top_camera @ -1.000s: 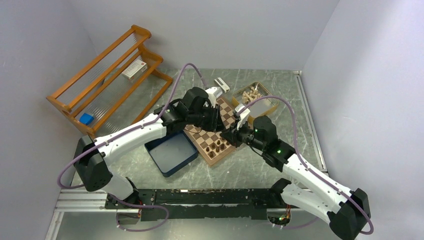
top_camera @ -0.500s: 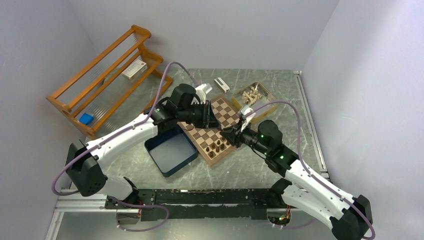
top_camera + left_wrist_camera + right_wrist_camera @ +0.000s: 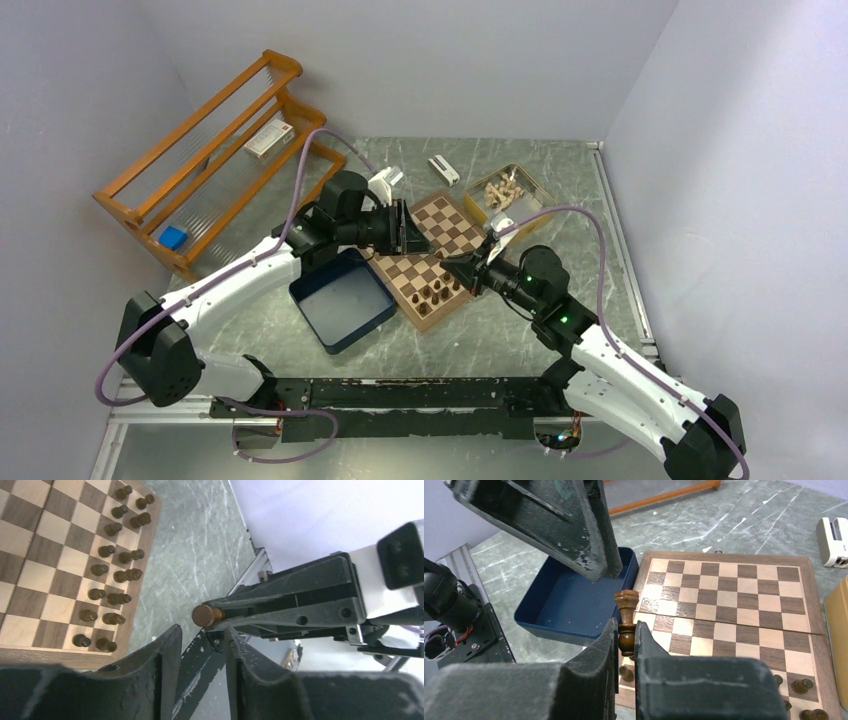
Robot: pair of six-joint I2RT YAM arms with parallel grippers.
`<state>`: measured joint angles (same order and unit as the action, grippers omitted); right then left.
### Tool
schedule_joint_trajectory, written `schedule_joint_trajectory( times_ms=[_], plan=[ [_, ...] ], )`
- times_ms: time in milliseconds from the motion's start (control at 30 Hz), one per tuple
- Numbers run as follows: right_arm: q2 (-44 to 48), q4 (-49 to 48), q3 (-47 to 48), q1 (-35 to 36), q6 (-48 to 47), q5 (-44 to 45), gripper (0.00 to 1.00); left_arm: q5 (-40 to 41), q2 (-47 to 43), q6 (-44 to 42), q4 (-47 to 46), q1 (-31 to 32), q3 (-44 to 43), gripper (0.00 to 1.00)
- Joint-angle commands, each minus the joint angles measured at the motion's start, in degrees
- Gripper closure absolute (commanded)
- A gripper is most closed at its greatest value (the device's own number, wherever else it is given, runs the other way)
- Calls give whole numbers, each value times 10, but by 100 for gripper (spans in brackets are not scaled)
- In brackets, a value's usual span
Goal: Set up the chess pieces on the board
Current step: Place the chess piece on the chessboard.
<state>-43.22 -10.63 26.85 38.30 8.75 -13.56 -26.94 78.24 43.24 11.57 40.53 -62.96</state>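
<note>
My right gripper (image 3: 626,626) is shut on a dark brown chess piece (image 3: 627,611), held level over the board (image 3: 734,605). The piece's round base (image 3: 202,615) pokes out past the right gripper's fingers (image 3: 290,605) in the left wrist view. My left gripper (image 3: 201,632) stands open and empty just short of that base. From above, the left gripper (image 3: 405,228) is over the board's (image 3: 441,224) left edge and the right gripper (image 3: 462,270) faces it. Several dark pieces (image 3: 435,293) stand in two rows along the board's near edge (image 3: 111,570).
An empty dark blue box (image 3: 343,300) lies against the board's left side (image 3: 574,605). A tan tray of pale pieces (image 3: 508,192) sits behind the board on the right, a small white device (image 3: 444,170) to the left of it. An orange wooden rack (image 3: 220,155) stands at the far left.
The left gripper opened, let go of the dark piece and drew back to the left. The right gripper closed on that piece and holds it alone.
</note>
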Motion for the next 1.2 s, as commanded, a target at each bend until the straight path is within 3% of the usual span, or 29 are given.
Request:
schedule_joint_trajectory(
  times_ms=[0,167,367,667,833,1033,1167],
  plan=[
    [-5,-1,20,-2,-23,-21,100,-60,-32,1,-81,-7,17,53],
    [0,-5,24,-2,-30,-32,100,-117,-11,-42,-43,-7,-4,41],
    [20,-37,11,-2,-15,-42,99,-118,-13,-46,-32,-6,8,39],
    [18,-51,10,-2,-13,-72,99,-139,-9,15,-109,-6,36,39],
    [13,-58,9,-2,-11,-76,98,-147,-4,38,-141,-6,44,49],
    [5,-60,8,-2,-12,-71,96,-150,-3,48,-146,-6,52,69],
    [-3,-67,8,-2,-1,-67,88,-149,-3,55,-150,-7,55,81]
  ],
)
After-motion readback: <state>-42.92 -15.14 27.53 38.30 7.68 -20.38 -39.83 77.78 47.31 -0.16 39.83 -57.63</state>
